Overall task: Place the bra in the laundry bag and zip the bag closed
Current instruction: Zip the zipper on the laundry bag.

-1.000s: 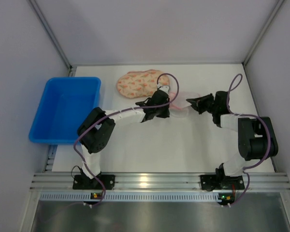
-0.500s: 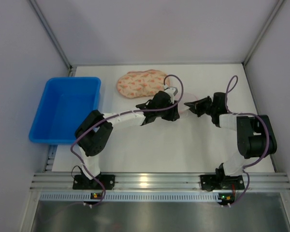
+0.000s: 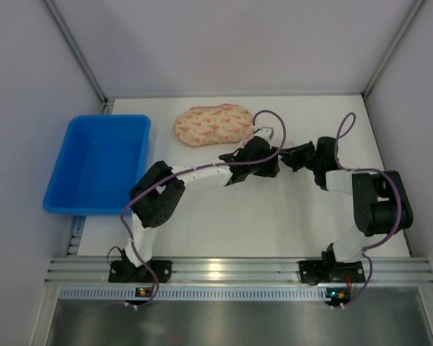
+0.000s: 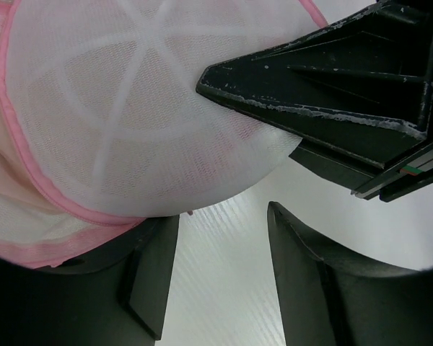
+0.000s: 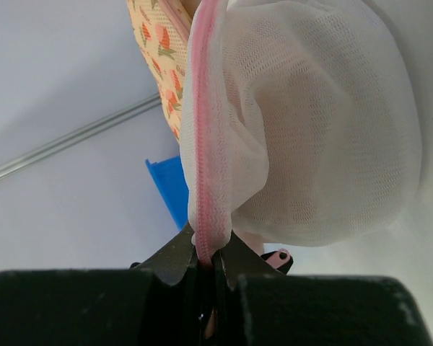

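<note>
**Bra lies back-left of your left hand**

The bra [image 3: 211, 124] sits at the back of the counter [image 3: 274, 223], outside the laundry bag [image 4: 130, 122], its long axis left to right. Your left hand [image 4: 220, 245], spread and empty, is nearer: reach back-left. Just right of it, your right hand [image 5: 206, 254] pinches the bag's pink zipper edge.

Left claw [image 4: 220, 225] parted under mesh laundry bag [image 4: 130, 108]; right claw [image 4: 254, 102] touching.
</note>
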Robot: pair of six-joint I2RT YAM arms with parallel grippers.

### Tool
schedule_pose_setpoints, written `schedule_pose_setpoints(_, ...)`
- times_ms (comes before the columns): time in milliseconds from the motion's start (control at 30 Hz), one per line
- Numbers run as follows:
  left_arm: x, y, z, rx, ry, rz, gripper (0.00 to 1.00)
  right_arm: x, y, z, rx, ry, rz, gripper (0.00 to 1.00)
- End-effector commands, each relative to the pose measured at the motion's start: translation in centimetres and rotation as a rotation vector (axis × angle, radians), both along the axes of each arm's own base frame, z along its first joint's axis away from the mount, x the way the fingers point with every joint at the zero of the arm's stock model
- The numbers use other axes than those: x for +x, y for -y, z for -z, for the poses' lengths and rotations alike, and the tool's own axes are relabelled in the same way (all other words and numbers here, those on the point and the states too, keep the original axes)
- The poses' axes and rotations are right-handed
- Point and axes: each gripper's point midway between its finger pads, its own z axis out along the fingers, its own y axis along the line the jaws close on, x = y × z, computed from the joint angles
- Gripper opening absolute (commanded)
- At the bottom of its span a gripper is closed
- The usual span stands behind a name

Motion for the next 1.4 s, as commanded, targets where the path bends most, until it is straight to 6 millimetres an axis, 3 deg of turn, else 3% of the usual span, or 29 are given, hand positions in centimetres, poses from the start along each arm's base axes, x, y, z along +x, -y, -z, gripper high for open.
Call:
schedule_pose_setpoints(0,1.6,0.1,-1.9,0.006,0.052,-0.074,0.58,-0.3,-0.6,0.5,0.007,-0.014,-0.005,0.0)
schedule_pose_setpoints(167,2.2,-0.1,-1.6,0.024,0.071,-0.093,0.52,-0.5,-0.8,0.4,0.01,-0.016,-0.008,0.0)
schedule_pose_setpoints(367,2.9,-0.2,-1.6,0.03,0.083,-0.119,0.27,-0.9,-0.8,0.6,0.001,-0.02,-0.01,0.0)
schedule_pose_setpoints(533,2.8,-0.5,-1.5,0.035,0.082,-0.119,0.18,-1.0,-0.8,0.7,-0.009,-0.019,-0.016,0.0)
schedule_pose_setpoints(700,1.6,-1.6,-1.2,0.05,0.068,-0.098,0.0,-0.7,-0.6,0.7,-0.017,-0.014,-0.01,0.0)
schedule_pose_setpoints(1100,-1.3,-7.7,1.2,0.208,0.018,0.017,0.0,1.1,0.2,1.4,-0.151,0.004,-0.1,0.0)
schedule_pose_setpoints(1133,-1.8,-7.6,1.2,0.198,0.008,0.045,0.0,1.3,0.1,1.2,-0.155,0.016,-0.112,0.03)
schedule_pose_setpoints(1167,-2.1,-7.5,1.2,0.191,0.004,0.066,0.0,1.8,-0.2,0.7,-0.145,0.033,-0.132,0.14)
schedule_pose_setpoints(1200,-2.2,-7.3,0.9,0.18,0.002,0.082,0.0,1.9,-0.4,0.6,-0.142,0.036,-0.145,0.38)
schedule_pose_setpoints(1233,-2.9,-6.3,0.5,0.137,-0.015,0.139,0.0,2.0,-0.5,0.3,-0.146,0.045,-0.158,0.47)
schedule_pose_setpoints(1300,-2.7,-4.8,-1.2,0.076,-0.004,0.17,0.0,1.9,-0.8,-0.6,-0.152,0.04,-0.195,0.63)
schedule_pose_setpoints(1367,-2.9,-3.5,-1.5,0.039,-0.021,0.214,0.0,0.8,-0.7,-1.5,-0.171,0.052,-0.236,0.72)
